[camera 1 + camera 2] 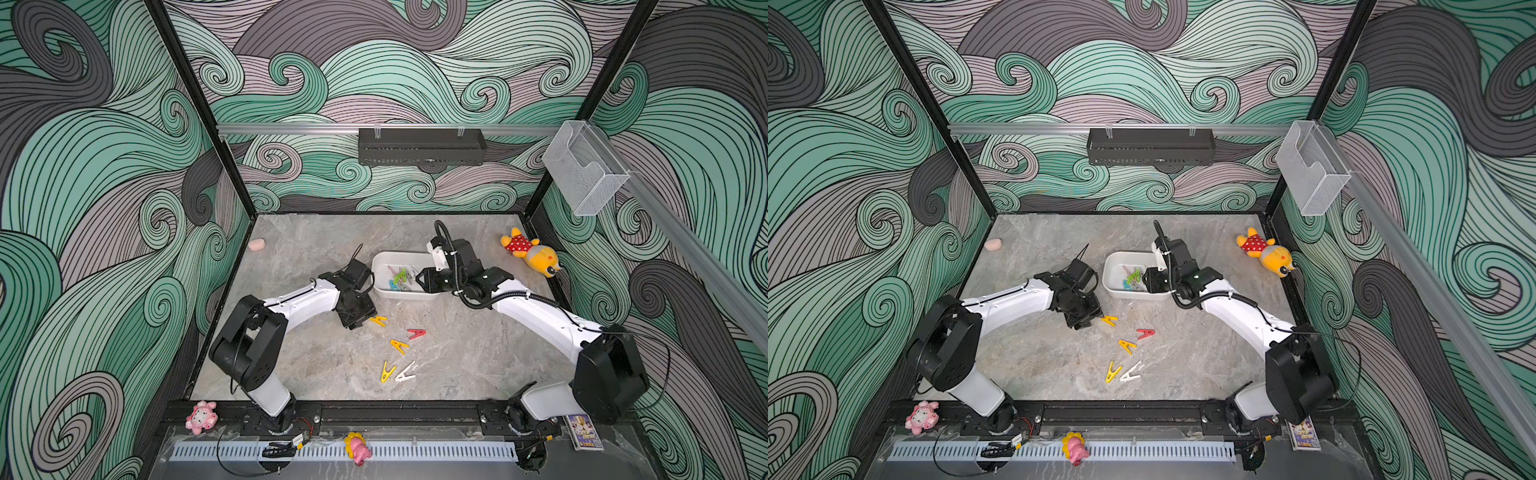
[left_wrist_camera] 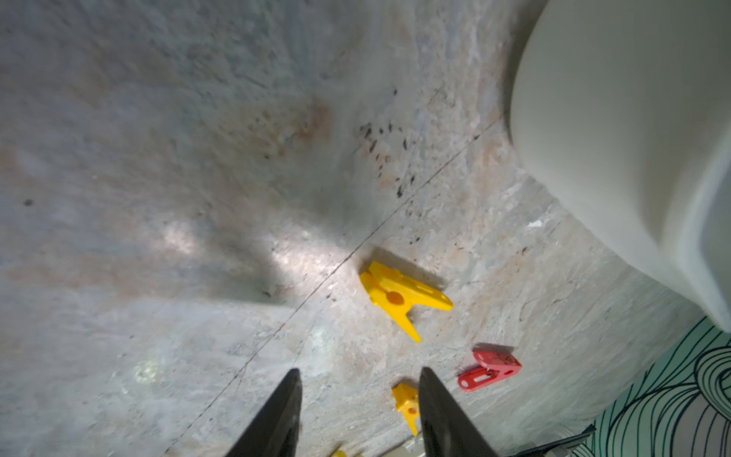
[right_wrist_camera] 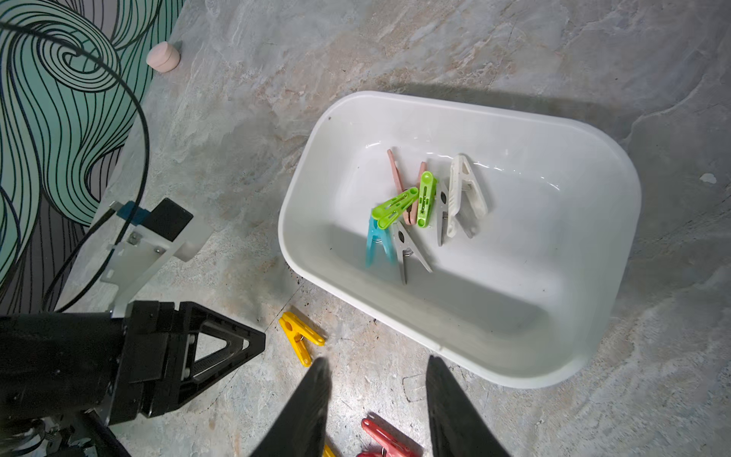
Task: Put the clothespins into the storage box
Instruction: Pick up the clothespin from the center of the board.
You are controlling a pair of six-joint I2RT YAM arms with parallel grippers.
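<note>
Though half behind R claw (image 1: 419, 279), box (image 1: 377, 272)

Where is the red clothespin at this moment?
In both top views the red clothespin lies on the table, in front of the storage box and outside it, with a yellow clothespin close beside it.

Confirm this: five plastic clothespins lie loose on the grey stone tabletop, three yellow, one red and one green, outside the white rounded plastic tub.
Wrong in one colour: the fifth is a white clothespin, not green, as both top views show. On the tabletop lie three yellow clothespins, one red clothespin and that white one, outside the white tub; the green clothespins lie inside it.
</note>
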